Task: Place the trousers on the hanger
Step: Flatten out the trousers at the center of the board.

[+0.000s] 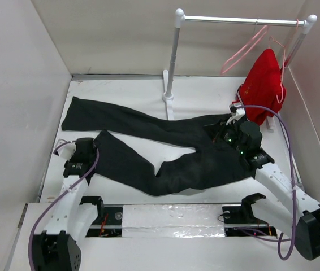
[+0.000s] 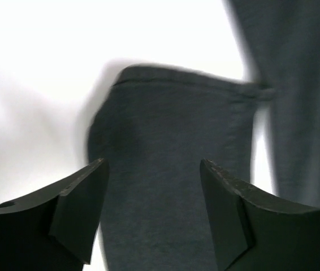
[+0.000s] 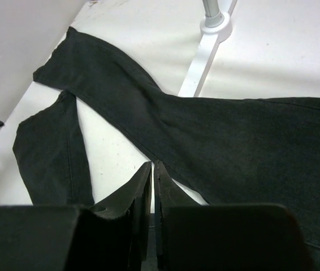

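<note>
The black trousers (image 1: 165, 152) lie spread flat on the white table, waist to the right and both legs running left. My left gripper (image 1: 89, 142) hovers at the cuff of the nearer leg. In the left wrist view this left gripper (image 2: 153, 169) is open, with the cuff (image 2: 171, 113) lying between and beyond its fingers, not pinched. My right gripper (image 1: 219, 137) is over the waist end. The right wrist view shows the right gripper (image 3: 153, 165) shut with nothing in it, pointing at the trousers (image 3: 233, 147) near the crotch. The pale-pink hanger (image 1: 243, 49) hangs empty on the rail.
A white clothes rack stands at the back, its post (image 1: 174, 51) and foot (image 3: 213, 22) just behind the trousers. A red garment (image 1: 264, 84) hangs on a second hanger at the rail's right end. Walls enclose the table on the left, back and right.
</note>
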Robot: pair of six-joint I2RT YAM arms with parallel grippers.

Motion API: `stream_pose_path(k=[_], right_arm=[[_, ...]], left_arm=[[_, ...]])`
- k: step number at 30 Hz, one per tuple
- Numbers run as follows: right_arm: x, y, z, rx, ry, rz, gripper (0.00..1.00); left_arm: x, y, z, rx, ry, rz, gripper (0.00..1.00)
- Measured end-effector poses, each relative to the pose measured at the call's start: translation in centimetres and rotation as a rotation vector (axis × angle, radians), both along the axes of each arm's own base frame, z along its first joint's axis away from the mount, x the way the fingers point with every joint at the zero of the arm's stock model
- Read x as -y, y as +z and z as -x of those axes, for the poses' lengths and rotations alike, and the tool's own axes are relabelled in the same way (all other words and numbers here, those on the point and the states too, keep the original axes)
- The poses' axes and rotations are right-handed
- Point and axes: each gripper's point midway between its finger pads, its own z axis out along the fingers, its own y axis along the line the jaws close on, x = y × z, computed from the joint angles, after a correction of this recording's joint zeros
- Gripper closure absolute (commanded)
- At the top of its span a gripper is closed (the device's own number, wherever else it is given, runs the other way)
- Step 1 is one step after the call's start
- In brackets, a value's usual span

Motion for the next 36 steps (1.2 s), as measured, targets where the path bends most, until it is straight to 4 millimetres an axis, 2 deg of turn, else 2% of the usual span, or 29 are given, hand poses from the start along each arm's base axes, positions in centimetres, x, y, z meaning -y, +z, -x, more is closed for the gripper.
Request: stream_pose_path(k=[5,11,15,20,22,23,24,25,29,32,36], right_arm=[[0.2,0.4,0.1,0.013,-0.003,-0.004,0.88],[0.8,-0.2,-0.3,-0.002,-0.005,-0.004,0.88],[1.5,-1.1,-0.6,-0.028,-0.012,-0.006,0.88],[2.3,-1.4,-0.8,-0.038,-0.025,-0.011,0.88],[2.5,-1.5,-0.9,-0.042,-0.025,-0.013,0.87],[2.5,-1.6,-0.9,-0.044,-0.024,-0.013,0.87],[2.6,-1.7,-0.9,-0.047,-0.024,-0.015,0.87],[2.6,-1.8,-0.9,-0.051,-0.022,-0.016,0.87],[2.4,-2.1,-1.0,-0.059,-0.007,-0.018,0.87],[2.2,-2.6,-1.0,-0.075,0.004,-0.017,0.87],[2.4,-2.9,-1.1,-0.082,-0.003,-0.016,0.87]], left_arm=[[-0.2,-3.1,1.5,-0.162,0.031,0.031,0.42],[0.5,-3.2,1.8,-0.163,0.019,0.074,0.46],[0.9,-3.7,1.8,-0.21,0.009,0.087,0.41],[1.2,-5.1,1.9,-0.295,0.005,0.108,0.4],[1.2,-5.6,1.9,-0.324,0.005,0.113,0.43],[1.3,-6.0,1.9,-0.334,0.002,0.118,0.46],[1.5,-6.2,1.7,-0.34,-0.002,0.124,0.64],[1.6,-6.4,1.4,-0.338,-0.004,0.133,0.72],[1.8,-6.7,-0.2,-0.302,-0.017,0.137,0.99],[1.5,-6.4,-1.6,-0.293,-0.019,0.122,1.0],[1.1,-5.0,-4.2,-0.263,-0.031,0.095,1.0]])
